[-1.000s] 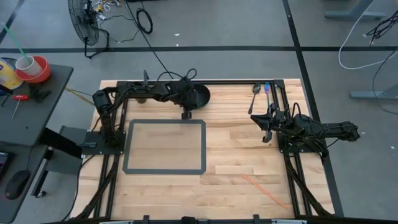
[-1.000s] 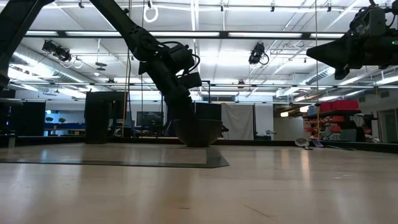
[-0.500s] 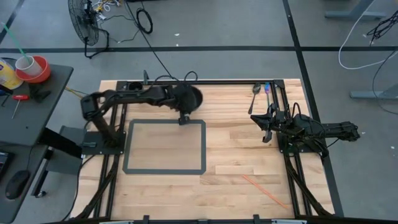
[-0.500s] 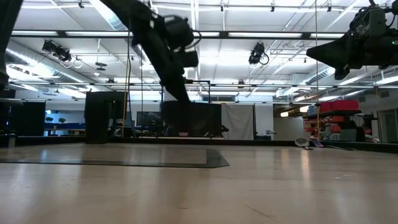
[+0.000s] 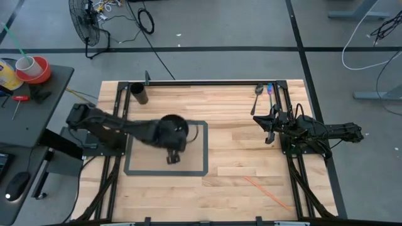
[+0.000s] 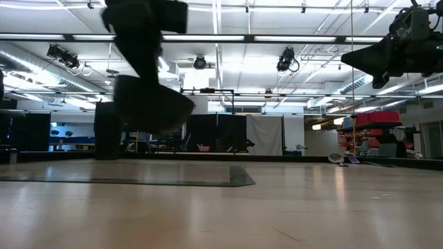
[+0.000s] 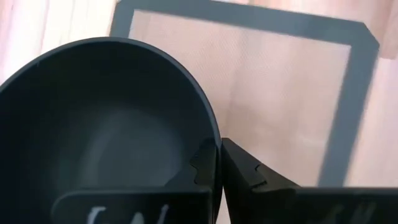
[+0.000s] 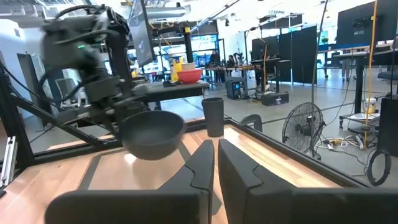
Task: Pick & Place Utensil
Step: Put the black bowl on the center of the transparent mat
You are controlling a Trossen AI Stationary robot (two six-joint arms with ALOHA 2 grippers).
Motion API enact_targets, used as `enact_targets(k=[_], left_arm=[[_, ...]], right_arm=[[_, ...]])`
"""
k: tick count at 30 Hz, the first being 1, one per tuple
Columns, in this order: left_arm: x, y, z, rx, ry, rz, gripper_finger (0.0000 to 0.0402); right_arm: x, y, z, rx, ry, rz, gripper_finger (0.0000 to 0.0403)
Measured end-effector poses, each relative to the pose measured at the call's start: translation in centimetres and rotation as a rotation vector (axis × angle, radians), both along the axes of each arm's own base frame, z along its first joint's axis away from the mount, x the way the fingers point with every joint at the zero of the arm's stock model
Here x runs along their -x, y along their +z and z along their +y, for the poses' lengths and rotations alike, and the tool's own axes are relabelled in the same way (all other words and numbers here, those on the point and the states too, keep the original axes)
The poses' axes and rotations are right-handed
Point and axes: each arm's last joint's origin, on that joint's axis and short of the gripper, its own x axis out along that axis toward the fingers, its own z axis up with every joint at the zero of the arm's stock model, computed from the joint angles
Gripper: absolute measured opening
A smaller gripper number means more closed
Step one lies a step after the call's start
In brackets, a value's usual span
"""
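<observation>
— Left gripper, what's the grip?
— Jaws clamped on the rim of the dark bowl, carried in the air over the grey-bordered mat.
— And the right gripper?
— Fingers together, holding nothing, parked at the table's right edge.
— The utensils?
— Lying at the far right corner, just beyond that arm.

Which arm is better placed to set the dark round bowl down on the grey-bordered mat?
Left. The left gripper is shut on the dark round bowl and holds it above the grey-bordered mat. The right gripper waits, shut and empty, at the table's right side near the utensils.
</observation>
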Motion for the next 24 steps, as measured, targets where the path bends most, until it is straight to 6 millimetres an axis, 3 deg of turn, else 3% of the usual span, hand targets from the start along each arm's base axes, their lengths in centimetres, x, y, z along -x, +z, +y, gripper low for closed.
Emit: enact_targets(k=[5, 9, 15, 24], left_arm=[[2.6, -1.0, -3.4, -0.003, 0.089, -0.071, 0.001], [3.9, -3.2, -4.9, 0.032, 0.131, -0.167, 0.0016], [4.7, -6.0, -5.2, 0.077, 0.168, -0.234, 0.001], [4.8, -6.1, -5.4, 0.088, 0.166, -0.236, 0.0019]], right_arm=[[0.0, 0.0, 0.0, 0.0, 0.0, 0.0, 0.0027], [0.0, 0.0, 0.0, 0.0, 0.0, -0.001, 0.0027], [0.0, 0.0, 0.0, 0.0, 0.0, -0.001, 0.0027], [0.0, 0.0, 0.0, 0.0, 0.0, 0.0, 0.0027]])
